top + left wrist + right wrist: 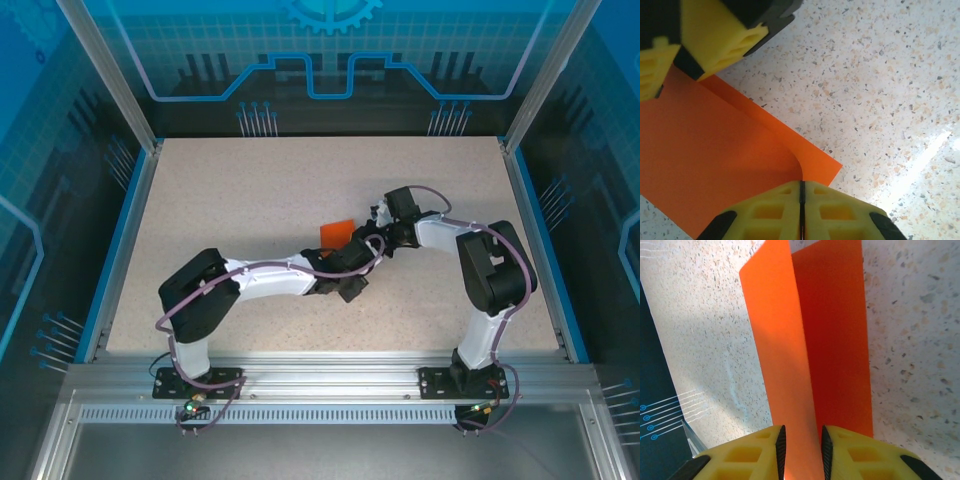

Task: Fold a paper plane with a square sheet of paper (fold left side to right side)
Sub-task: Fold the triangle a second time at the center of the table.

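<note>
The bright orange square sheet of paper lies mid-table, partly bent over itself. In the left wrist view the sheet has its upper layer curling up into my left gripper, whose yellow fingers are pressed together on that raised edge. My right gripper's yellow fingers show at the sheet's far corner. In the right wrist view a lifted flap of the sheet stands up and runs between my right gripper's fingers, which are apart with a gap around it. The flat layer lies beside it.
The speckled tabletop is bounded by a blue rim and aluminium posts. Both arms meet over the middle, their purple cables looping there. A dark blue panel lies to the left in the right wrist view.
</note>
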`<action>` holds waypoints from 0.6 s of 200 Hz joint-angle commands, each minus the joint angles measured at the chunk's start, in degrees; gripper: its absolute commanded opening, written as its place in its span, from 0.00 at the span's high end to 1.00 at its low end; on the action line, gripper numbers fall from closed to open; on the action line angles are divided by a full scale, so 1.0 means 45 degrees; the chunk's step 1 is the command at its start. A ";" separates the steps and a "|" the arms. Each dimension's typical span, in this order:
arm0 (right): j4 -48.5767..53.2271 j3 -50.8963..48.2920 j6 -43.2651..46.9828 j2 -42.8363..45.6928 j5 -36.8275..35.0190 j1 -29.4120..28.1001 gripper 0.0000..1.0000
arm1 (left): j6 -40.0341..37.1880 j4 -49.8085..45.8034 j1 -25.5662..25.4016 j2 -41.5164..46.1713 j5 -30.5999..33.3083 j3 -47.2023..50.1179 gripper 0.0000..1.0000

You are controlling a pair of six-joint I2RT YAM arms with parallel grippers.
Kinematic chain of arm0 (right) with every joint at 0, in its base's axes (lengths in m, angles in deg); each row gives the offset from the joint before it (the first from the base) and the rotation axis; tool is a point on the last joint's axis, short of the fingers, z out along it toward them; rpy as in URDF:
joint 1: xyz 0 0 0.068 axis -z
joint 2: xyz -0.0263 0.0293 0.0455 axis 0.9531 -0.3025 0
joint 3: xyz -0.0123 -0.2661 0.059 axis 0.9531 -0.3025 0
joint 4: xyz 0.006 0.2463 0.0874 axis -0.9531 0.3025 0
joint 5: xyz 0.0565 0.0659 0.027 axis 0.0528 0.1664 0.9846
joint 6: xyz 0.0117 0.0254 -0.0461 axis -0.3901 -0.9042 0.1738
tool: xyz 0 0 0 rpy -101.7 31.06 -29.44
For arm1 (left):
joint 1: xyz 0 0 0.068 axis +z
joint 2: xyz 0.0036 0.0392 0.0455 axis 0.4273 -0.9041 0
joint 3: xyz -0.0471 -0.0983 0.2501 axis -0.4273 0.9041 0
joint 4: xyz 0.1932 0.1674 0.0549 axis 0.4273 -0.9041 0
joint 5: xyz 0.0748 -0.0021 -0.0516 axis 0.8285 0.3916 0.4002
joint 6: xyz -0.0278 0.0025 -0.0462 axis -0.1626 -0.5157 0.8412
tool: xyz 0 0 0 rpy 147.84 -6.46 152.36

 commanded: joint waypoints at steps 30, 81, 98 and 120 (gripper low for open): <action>-0.0558 -0.0353 0.0582 0.1642 -0.0557 0.0805 0.62 | 0.1022 0.0210 0.1157 0.0957 -0.3222 0.0475 0.93; -0.0399 -0.1830 0.1040 0.3336 -0.1141 0.0992 0.62 | 0.2284 0.1035 0.2853 0.1225 -0.6198 0.1160 0.93; -0.0498 -0.2726 0.1078 0.3992 -0.1357 0.0837 0.67 | 0.2625 0.1382 0.3305 0.1284 -0.6745 0.1417 0.93; -0.0450 -0.3535 0.1155 0.4576 -0.1745 0.0196 0.76 | 0.2952 0.1704 0.3730 0.1251 -0.7325 0.1631 0.92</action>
